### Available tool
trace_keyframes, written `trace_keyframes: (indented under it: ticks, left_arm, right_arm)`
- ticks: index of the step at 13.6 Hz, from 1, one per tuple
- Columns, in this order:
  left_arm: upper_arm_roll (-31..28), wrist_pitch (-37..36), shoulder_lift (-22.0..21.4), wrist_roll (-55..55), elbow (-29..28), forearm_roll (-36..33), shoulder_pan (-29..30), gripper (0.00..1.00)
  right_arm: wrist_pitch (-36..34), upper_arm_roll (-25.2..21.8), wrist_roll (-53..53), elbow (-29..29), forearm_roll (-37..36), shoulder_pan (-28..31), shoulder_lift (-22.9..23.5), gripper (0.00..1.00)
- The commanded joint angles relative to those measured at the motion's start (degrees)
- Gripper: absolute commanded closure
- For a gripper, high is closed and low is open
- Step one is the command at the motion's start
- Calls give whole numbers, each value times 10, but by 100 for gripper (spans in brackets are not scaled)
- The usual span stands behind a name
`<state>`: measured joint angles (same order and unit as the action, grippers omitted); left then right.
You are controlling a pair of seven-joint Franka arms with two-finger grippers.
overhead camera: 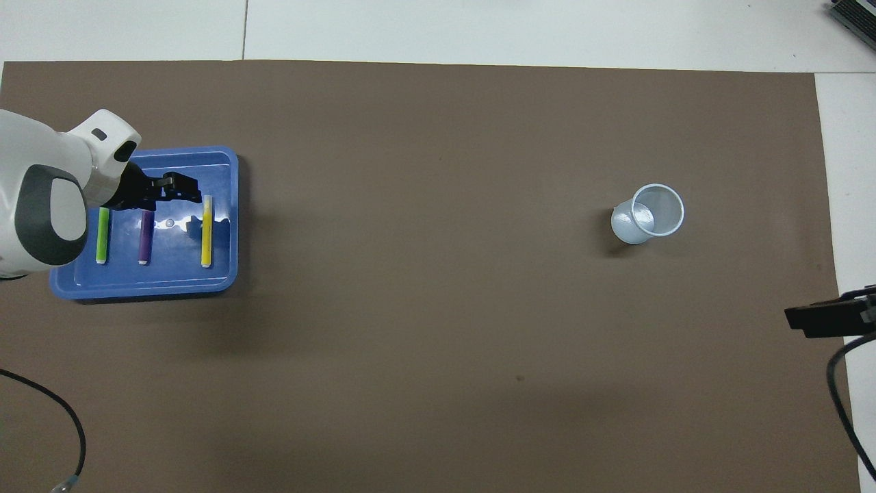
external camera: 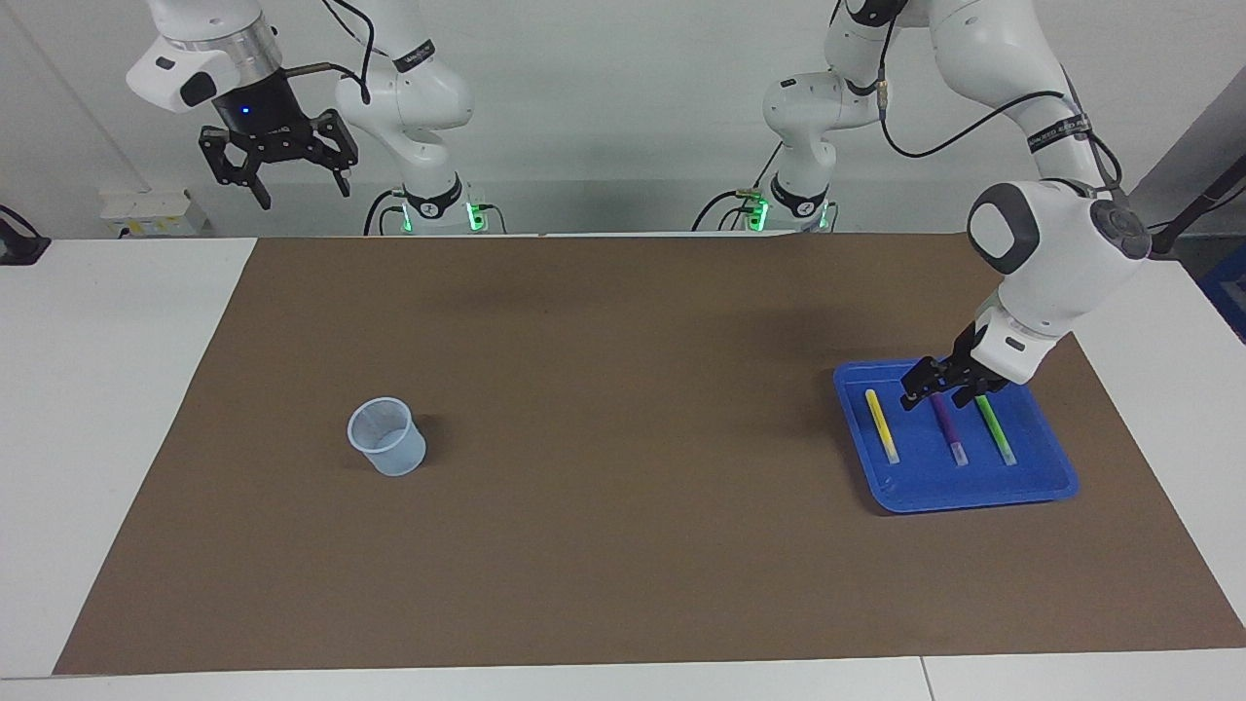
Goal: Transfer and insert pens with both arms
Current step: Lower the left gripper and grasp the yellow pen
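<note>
- The left gripper [external camera: 935, 396] is coming down above the blue tray [external camera: 1056, 482], fingers spread above the pens at their end nearer the robots, not gripping any
- The yellow pen [external camera: 882, 425] and the green pen [external camera: 997, 429] lie on either side of the purple one in that tray
- The right gripper [external camera: 278, 170] waits high at its own end of the table, fingers spread, empty
- A clear cup [external camera: 387, 436] stands upright on the brown mat [external camera: 623, 545] toward the right arm's end
</note>
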<state>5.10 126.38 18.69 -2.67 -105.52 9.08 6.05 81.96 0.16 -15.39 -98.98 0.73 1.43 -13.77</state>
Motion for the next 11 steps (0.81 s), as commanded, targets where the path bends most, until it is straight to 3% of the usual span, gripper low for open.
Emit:
trace_keyframes:
  ticks: [1, 4, 8, 11]
  left_arm:
    - [-1, 17, -8, 3, -28, 8, -6, 16]
    - [-2, 45, -17, 3, -70, 7, -12, 18]
    - [-2, 46, -17, 3, -72, 7, -12, 30]
    - [-2, 48, -20, 3, -81, 6, -15, 31]
  right_arm:
    - [-9, -14, -75, 4, -4, 12, -9, 0]
    - [-3, -21, -90, 0, -1, 16, -10, 0]
    - [34, -15, -84, -7, 6, 7, -9, 0]
    - [55, -11, -71, -13, 14, -7, 4, 0]
